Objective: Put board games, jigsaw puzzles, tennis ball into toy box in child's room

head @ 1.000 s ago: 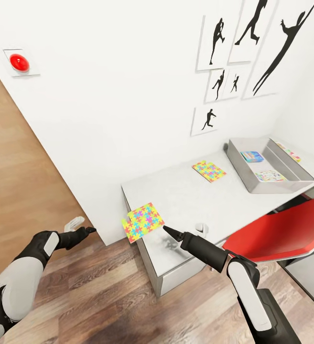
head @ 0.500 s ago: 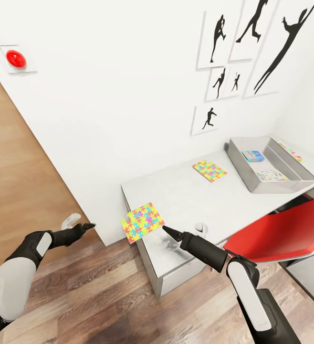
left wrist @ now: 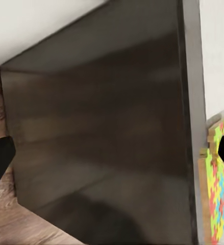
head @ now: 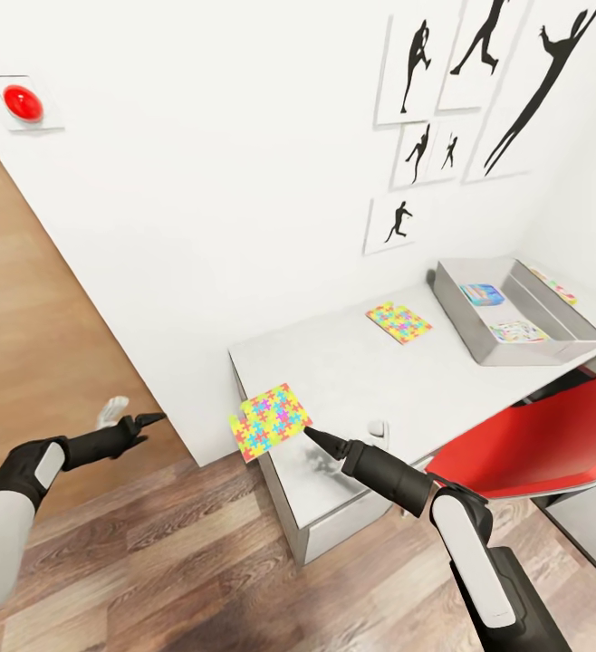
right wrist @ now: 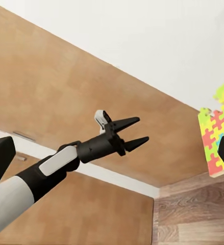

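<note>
Jigsaw puzzles are the matter here, and the nearer one [head: 270, 421] is overhanging the table's [head: 352, 371] corner edge, tilted, just beside the tip of the right gripper [head: 311, 436]; from that gripper it is lying at about ten o'clock in the head view, so close that I cannot tell whether the fingers are pinching its edge or merely touching it, nor how far the jaws are standing apart. In the right wrist view the same puzzle [right wrist: 219, 127] is showing as a board of interlocking yellow, green, blue, pink and orange pieces with a ragged outline, stiff-looking and with a thick wood-coloured side. The left gripper [head: 142, 420] is hanging well apart at nine o'clock from the puzzle, over the wooden floor [head: 180, 552], its dark pointed fingers [right wrist: 127, 133] standing wide open and holding nothing. So the right arm is by far the nearer. Farther out at one o'clock, the second puzzle [head: 398, 321] is lying flat on the smooth white top, and beyond it at two o'clock the toy box [head: 479, 340], a grey sloping-sided bin, is sitting with two printed board games [head: 481, 293] inside. A glossy red chair [head: 533, 435] is standing between the robot and that bin.
</note>
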`<state>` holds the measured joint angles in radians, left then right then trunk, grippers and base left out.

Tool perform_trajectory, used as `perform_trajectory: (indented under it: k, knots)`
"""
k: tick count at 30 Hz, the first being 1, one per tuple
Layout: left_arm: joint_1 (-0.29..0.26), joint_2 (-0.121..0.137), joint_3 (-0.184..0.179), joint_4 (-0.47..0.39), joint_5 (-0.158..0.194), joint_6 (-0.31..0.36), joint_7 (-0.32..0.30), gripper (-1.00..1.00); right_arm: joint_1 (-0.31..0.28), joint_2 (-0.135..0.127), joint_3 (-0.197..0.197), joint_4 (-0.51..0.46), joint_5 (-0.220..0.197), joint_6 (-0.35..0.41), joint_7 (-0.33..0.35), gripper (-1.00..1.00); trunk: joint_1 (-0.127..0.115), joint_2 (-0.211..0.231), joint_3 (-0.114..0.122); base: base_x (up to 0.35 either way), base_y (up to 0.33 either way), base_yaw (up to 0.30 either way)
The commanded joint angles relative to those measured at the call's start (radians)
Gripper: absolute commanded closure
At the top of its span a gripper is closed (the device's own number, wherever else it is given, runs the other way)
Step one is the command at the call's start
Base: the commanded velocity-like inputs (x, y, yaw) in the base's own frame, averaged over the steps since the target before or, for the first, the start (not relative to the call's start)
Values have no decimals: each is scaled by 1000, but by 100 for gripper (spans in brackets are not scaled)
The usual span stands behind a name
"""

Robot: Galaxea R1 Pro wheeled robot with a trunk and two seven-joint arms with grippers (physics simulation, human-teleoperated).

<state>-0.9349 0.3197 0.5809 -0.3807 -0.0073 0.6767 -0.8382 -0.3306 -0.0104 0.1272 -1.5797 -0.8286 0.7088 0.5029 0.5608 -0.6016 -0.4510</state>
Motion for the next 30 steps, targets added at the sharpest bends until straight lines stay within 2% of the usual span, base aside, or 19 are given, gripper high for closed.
perform_trajectory:
  k: [1, 7, 23, 28, 30]
  knots:
    - [-1, 1, 9, 0, -1, 13, -12, -100, -1, 0, 0, 0, -4, 4, 2, -100, 4, -8, -4, 0, 0, 0]
    - [-1, -1, 29, 1, -2, 22, -50, -100, -1, -1, -2, 0, -2, -2, 8, -100, 27, -50, -23, 0, 0, 0]
    - [-1, -7, 33, 4, -3, 19, -59, -100, -1, -6, -3, 0, -3, -4, 12, -100, 89, -162, -73, 0, 0, 0]
    - [-1, -9, 33, 15, -3, 15, -59, -100, -1, -8, -1, -2, -5, 13, 20, -100, 108, -197, -89, 0, 0, 0]
    - [-1, -10, 33, 17, -3, 14, -59, -100, -1, -9, -1, -2, -7, 41, 43, -100, 115, -211, -95, 0, 0, 0]
